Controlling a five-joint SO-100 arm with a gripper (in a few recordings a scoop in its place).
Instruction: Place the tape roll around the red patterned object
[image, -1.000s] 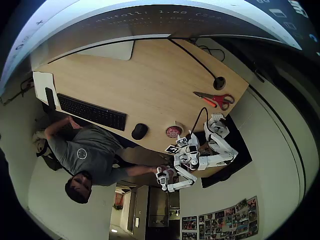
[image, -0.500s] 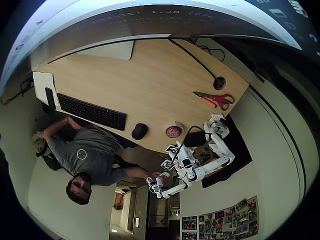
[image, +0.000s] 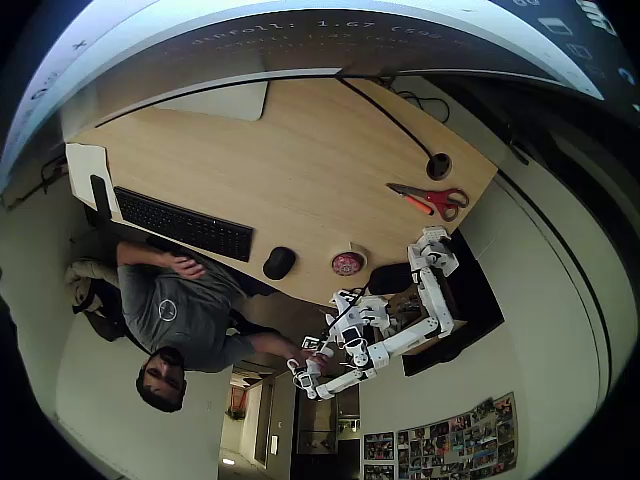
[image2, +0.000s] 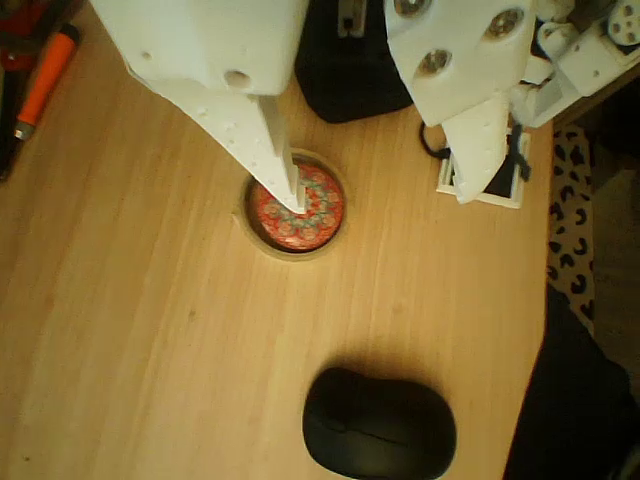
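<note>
My gripper (image2: 385, 200) has lifted clear, jaws apart and empty. The tape roll (image2: 254, 232) now rings the red patterned object (image2: 310, 215), at 3 o'clock from the mouse (image2: 378, 425). Placement appears complete.

Strong fisheye warp and dark corners overhead; warm, soft, slightly blurred wrist view

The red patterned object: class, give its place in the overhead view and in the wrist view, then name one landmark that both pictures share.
Overhead view: the red patterned object sits near the desk's lower edge, right of the black mouse.
Wrist view: it lies at upper centre, inside the tape roll, partly behind a gripper finger.
Shared landmark: the black mouse.
</note>
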